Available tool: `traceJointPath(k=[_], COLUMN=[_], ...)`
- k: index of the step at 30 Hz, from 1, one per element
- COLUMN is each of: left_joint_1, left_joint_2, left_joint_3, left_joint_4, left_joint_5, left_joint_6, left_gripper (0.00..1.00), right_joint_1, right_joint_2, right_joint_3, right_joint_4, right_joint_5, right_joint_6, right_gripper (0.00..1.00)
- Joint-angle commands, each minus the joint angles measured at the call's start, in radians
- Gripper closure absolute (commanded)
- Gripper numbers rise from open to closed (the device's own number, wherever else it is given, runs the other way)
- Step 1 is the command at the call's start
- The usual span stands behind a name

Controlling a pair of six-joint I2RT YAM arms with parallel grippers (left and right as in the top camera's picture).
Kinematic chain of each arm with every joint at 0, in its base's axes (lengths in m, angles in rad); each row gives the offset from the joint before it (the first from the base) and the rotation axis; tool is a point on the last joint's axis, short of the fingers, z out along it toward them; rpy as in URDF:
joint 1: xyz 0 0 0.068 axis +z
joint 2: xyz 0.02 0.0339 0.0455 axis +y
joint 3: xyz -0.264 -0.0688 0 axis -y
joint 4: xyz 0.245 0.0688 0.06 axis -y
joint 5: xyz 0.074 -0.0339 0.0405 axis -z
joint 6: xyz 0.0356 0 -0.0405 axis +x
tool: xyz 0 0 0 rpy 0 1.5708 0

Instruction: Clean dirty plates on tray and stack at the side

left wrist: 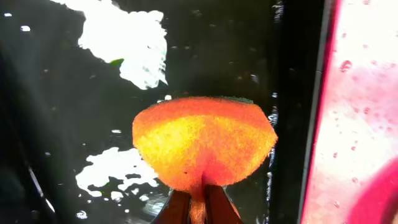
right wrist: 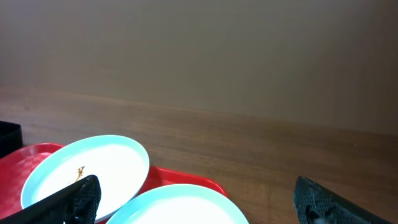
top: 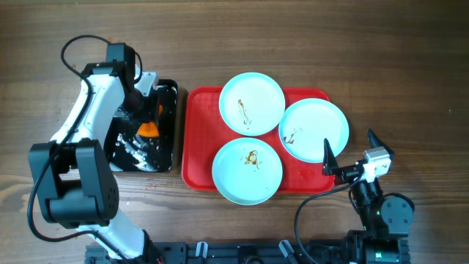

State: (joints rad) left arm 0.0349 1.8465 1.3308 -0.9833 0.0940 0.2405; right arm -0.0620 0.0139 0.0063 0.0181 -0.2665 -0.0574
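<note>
Three pale mint plates lie on the red tray [top: 199, 136]: a far plate [top: 251, 102], a right plate [top: 314, 130] and a near plate [top: 247, 170], each with a brown smear. My left gripper [top: 146, 121] is over the black tray [top: 167, 125] and is shut on an orange sponge [left wrist: 205, 140], also seen from overhead [top: 149, 130]. My right gripper [top: 349, 152] is open and empty just off the tray's right edge. Its wrist view shows the right plate [right wrist: 180, 205], the far plate [right wrist: 87, 168] and the tray [right wrist: 186, 177].
The black tray holds white foam patches [left wrist: 127, 37]. The red tray's wet edge [left wrist: 360, 112] lies right beside it. Wooden table [top: 410, 66] extends right of the red tray and beyond it.
</note>
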Motion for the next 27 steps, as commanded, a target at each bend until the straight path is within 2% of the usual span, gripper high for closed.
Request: traceJointPath(k=[1,6,10,12,18,22,27], left_joint_1=[0.003,0.011,0.02,0.02,0.021,0.021,0.019], left_joint_2=[-0.006,-0.006,-0.006,-0.006,-0.055,-0.167,-0.348], left_joint_3=[0.008,-0.018,-0.186,-0.22,-0.208,-0.19,-0.167], left_joint_4=[0.013,0.081,0.252,0.289,0.284,0.269,0.14], left_joint_5=[0.074,0.077,0.073,0.073,0.05,0.051,0.051], left_joint_6=[0.029,-0.015,-0.055,-0.072,-0.114,-0.151,-0.243], left_gripper=[0.96,0.96,0.96,0.96,0.96,0.96,0.96], right_joint_1=[0.003,0.003,0.003,0.003,0.003,0.003,0.003], right_joint_2=[-0.003,-0.003,-0.003,-0.003,-0.003,-0.003,-0.003], right_joint_3=[-0.001,-0.001,-0.001,-0.001,-0.001,-0.001,-0.001], right_joint_4=[0.003,0.003,0.003,0.003,0.003,0.003,0.003], right_joint_5=[-0.012,-0.012,-0.012,-0.012,-0.012,-0.012,-0.012], right_joint_6=[0.006,0.006,0.006,0.006,0.006,0.006,0.006], right_gripper=[0.0,0.0,0.0,0.0,0.0,0.0,0.0])
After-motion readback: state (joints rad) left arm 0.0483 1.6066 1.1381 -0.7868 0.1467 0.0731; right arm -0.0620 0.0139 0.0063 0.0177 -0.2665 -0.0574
